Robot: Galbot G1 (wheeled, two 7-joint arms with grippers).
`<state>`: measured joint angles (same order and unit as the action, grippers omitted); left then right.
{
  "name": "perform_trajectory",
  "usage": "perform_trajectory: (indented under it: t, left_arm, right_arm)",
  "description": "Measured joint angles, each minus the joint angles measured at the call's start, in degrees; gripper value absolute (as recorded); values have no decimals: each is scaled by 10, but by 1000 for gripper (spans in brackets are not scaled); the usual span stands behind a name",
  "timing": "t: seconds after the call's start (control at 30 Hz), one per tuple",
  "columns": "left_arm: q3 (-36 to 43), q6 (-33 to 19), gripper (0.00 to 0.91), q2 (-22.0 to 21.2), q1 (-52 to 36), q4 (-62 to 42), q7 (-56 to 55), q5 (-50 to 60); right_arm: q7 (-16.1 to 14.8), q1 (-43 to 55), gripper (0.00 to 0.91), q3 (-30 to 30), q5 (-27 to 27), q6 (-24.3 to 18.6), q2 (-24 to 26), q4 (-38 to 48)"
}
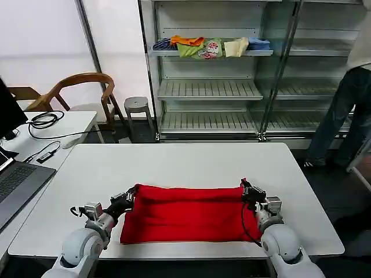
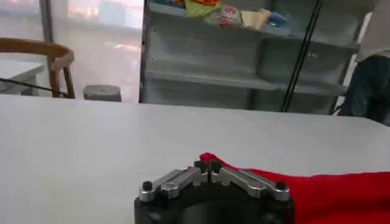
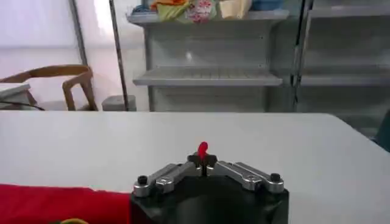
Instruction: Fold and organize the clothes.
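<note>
Gripping: left hand [image 1: 128, 197] and right hand [image 1: 247, 190] each pinch a far corner of the T-shirt [image 1: 185, 214], keeping the fold edge taut.
Location: shirt lies near the tabletop's [image 1: 174, 162] front edge.

A: Where is there room on the white tabletop [image 1: 174, 159]?

B: The whole far half lies bare, and so do the strips to either side of the bright red cotton T-shirt [image 1: 185, 213].

A: What stands in the way?

B: The T-shirt spreads across the near middle, with the left pincer [image 1: 128, 197] clamped on its far left corner and the right pincer [image 1: 246, 188] on its far right.
</note>
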<state>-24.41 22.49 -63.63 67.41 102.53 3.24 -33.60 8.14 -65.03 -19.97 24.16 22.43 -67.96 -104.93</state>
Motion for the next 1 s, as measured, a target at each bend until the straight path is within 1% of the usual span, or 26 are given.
perform_trajectory:
  t: [0.07, 0.1, 0.13, 0.57, 0.6, 0.77, 0.97, 1.0]
  left_arm:
    - [-4, 0, 30, 0, 6, 5, 0, 0]
    - [-5, 0, 20, 1, 9, 7, 1, 1]
    - [-6, 0, 30, 1, 12, 9, 1, 1]
    - [-9, 1, 20, 2, 30, 21, 5, 9]
    - [-9, 2, 30, 3, 30, 22, 5, 9]
    - [-12, 9, 20, 3, 39, 31, 5, 9]
    - [-18, 20, 30, 5, 50, 42, 3, 11]
    - [-19, 22, 20, 6, 52, 44, 3, 12]
  right_arm:
    - [0, -5, 0, -1, 0, 0, 2, -5]
    - [0, -7, 0, -2, 0, 0, 2, -7]
    - [0, -9, 0, -3, 1, 0, 3, -8]
    - [-1, -17, 0, -13, 4, 1, 8, -13]
    - [-1, -18, 0, -13, 4, 1, 8, -13]
    - [-3, -23, 0, -11, 2, 1, 7, -13]
    - [-3, -24, 0, -10, 0, 1, 5, -10]
    - [-3, -23, 0, -11, 0, 1, 4, -9]
